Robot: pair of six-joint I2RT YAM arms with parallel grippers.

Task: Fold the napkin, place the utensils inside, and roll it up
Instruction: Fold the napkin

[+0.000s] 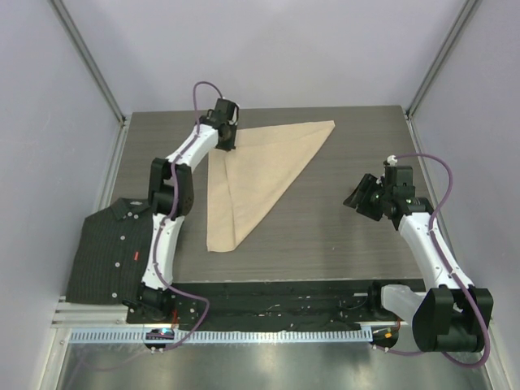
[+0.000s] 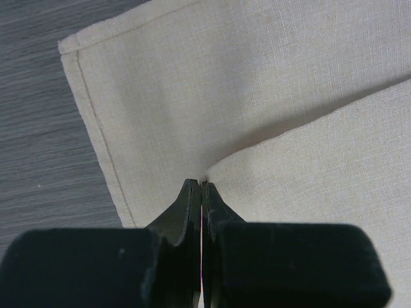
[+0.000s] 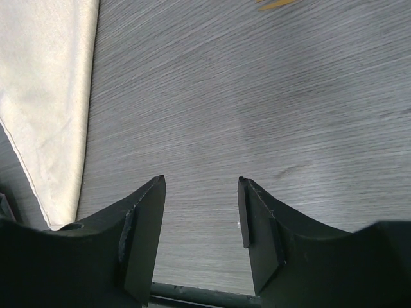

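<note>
Light: bright, even, from overhead | Glare: none on the table (image 1: 341, 236), only a dull sheen on the metal strip (image 1: 244, 366) along its near edge | Shadows: soft, with a dim band under the napkin (image 2: 257, 77) fold | Focus: overhead view sharp; left gripper (image 2: 202, 191) a blurred black mass up close; right gripper (image 3: 200, 179) crisper, wood grain streaky beyond
</note>
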